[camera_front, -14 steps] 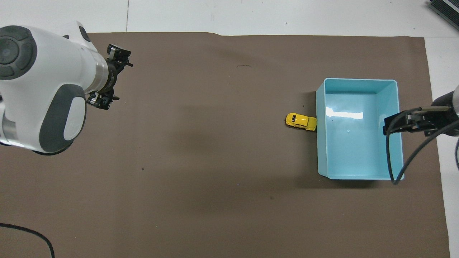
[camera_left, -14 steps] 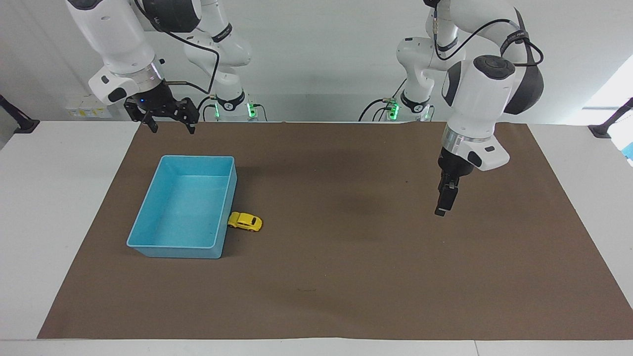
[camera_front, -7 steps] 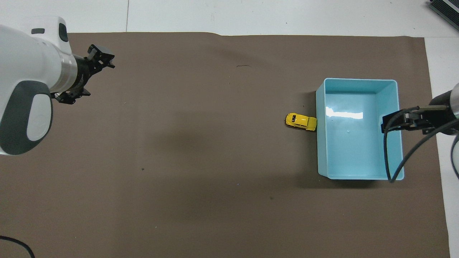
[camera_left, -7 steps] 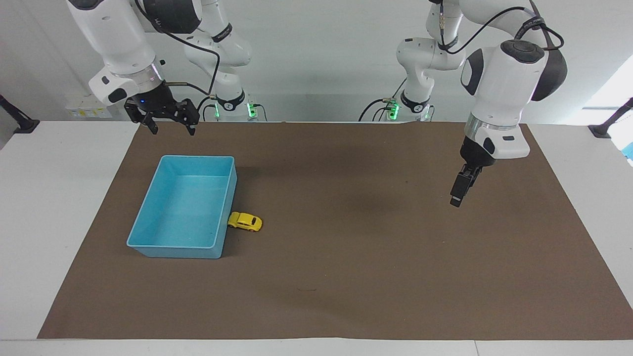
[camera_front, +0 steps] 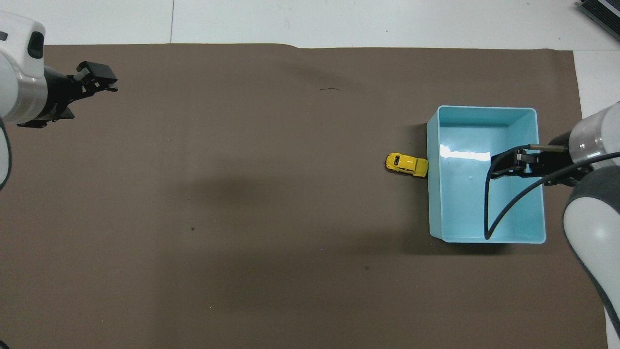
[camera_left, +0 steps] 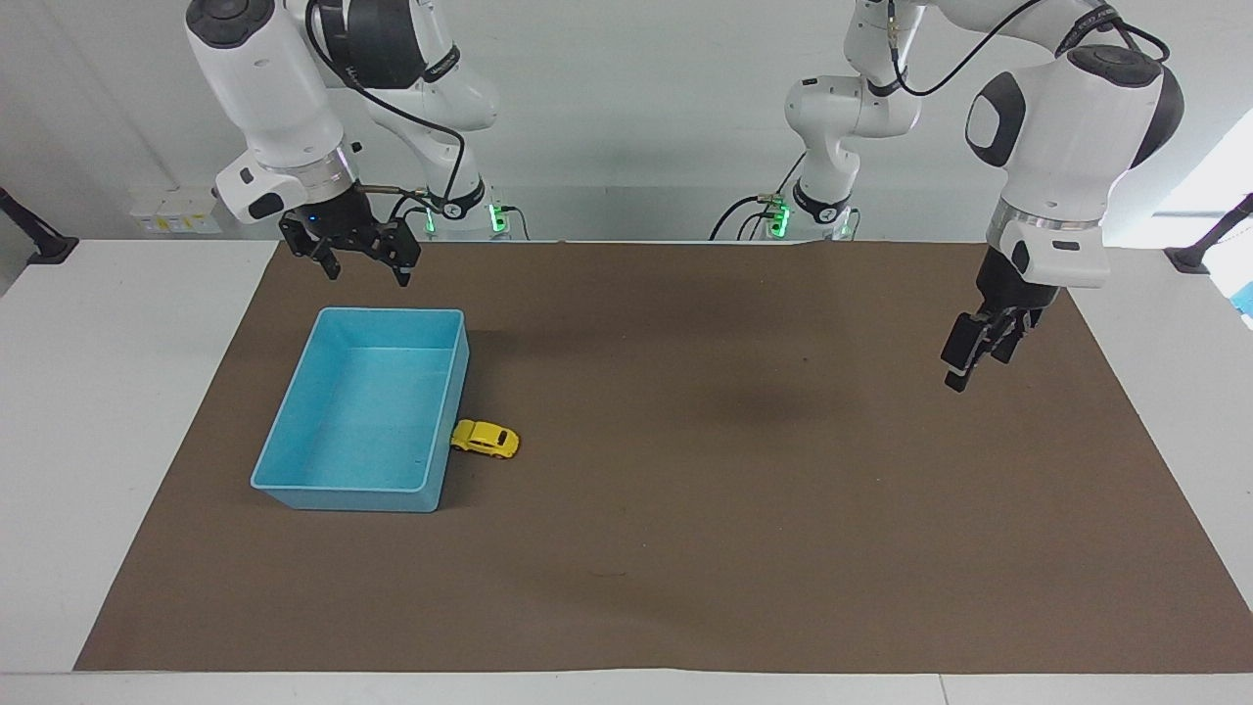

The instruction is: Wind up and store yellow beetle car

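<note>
The yellow beetle car stands on the brown mat, touching the outside of the blue tray's long wall that faces the table's middle. Nothing lies in the blue tray. My right gripper hangs open in the air over the tray and holds nothing. Well away from the car, my left gripper hangs open and holding nothing over the mat toward the left arm's end of the table.
The brown mat covers most of the white table. A cable loops from the right wrist over the tray. Nothing else stands on the mat.
The left arm has swung up and away toward its own end of the table. The right gripper has shifted a little toward the tray. The car and tray have not moved.
</note>
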